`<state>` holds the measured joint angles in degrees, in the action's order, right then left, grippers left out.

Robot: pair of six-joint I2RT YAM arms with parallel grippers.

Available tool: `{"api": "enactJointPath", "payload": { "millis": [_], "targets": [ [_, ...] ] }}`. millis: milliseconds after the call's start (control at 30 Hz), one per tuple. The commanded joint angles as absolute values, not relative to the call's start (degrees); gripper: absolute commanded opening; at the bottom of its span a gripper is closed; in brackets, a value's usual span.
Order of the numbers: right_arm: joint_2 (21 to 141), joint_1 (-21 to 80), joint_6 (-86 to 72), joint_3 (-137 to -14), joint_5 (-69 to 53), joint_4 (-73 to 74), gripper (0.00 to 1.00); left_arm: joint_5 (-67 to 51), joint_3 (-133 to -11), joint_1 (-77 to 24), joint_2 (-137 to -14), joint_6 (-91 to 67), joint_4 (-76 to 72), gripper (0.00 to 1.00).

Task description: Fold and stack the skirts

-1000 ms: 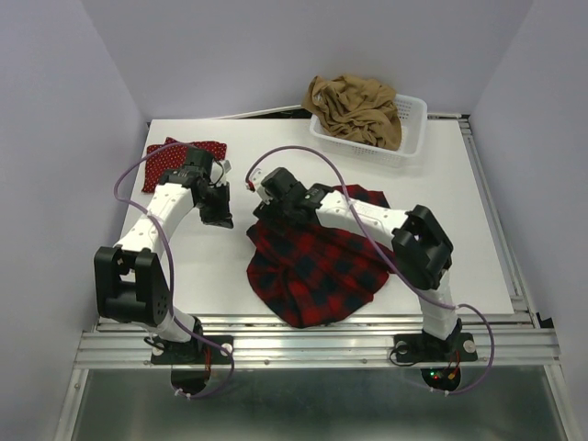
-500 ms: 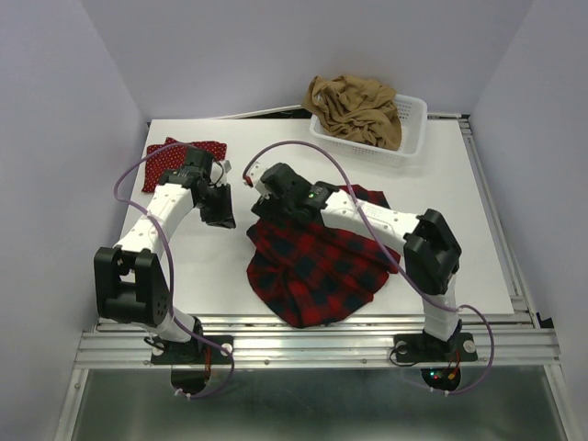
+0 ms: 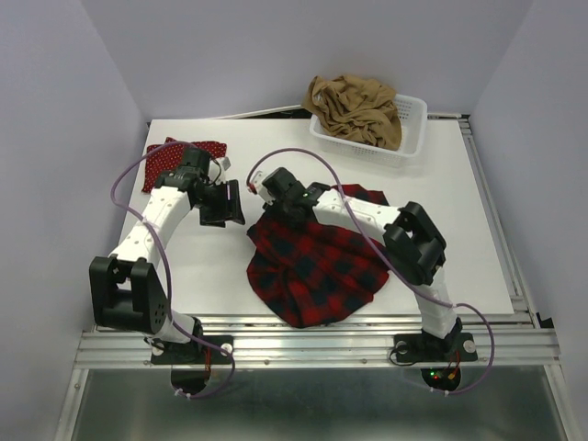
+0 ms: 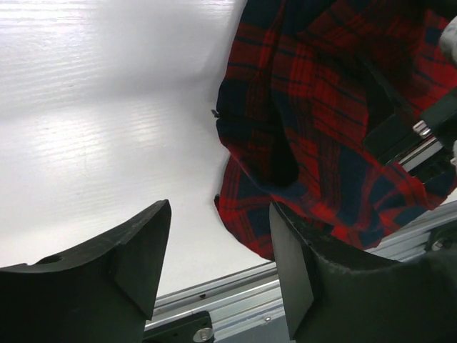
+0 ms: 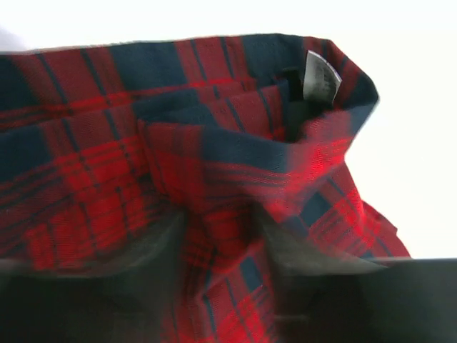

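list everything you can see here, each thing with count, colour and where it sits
plaid skirt: 1, red and black, spread on the middle of the table
dotted skirt: 1, red with white dots, flat at the far left corner
tan skirt: 1, tan-brown, bunched in the basket
basket: 1, white mesh, far right
table: 1, white
cables: 2, purple, one along each arm
left arm: 1, white and black
right arm: 1, white and black
left hand: 1, black, open, empty, beside the plaid skirt
right hand: 1, black, plaid cloth between its fingers, grip unclear
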<state>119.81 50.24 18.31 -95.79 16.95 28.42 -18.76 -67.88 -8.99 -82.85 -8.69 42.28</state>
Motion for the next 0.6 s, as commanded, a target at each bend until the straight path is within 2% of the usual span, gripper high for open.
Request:
{"api": "enactJointPath", "payload": {
  "millis": [0, 100, 200, 567],
  "targets": [
    [118.7, 50.4, 17.1, -100.3, 14.4, 28.7, 0.31, -21.8, -66.9, -9.3, -79.6, -10.4, 42.8, 0.71],
    [117.8, 50.4, 16.7, -102.3, 14.6, 29.0, 0.14, -23.4, -66.4, -10.5, -80.2, -11.5, 42.8, 0.71],
    [117.4, 50.4, 17.0, -103.8, 15.5, 29.1, 0.03, -23.2, -67.7, -13.3, -82.3, -12.1, 42.2, 0.72],
    [116.1, 47.6, 15.9, -104.9, 16.3, 29.0, 0.01, -24.3, -67.8, -17.5, -88.2, -14.7, 39.8, 0.72]
  ]
}}
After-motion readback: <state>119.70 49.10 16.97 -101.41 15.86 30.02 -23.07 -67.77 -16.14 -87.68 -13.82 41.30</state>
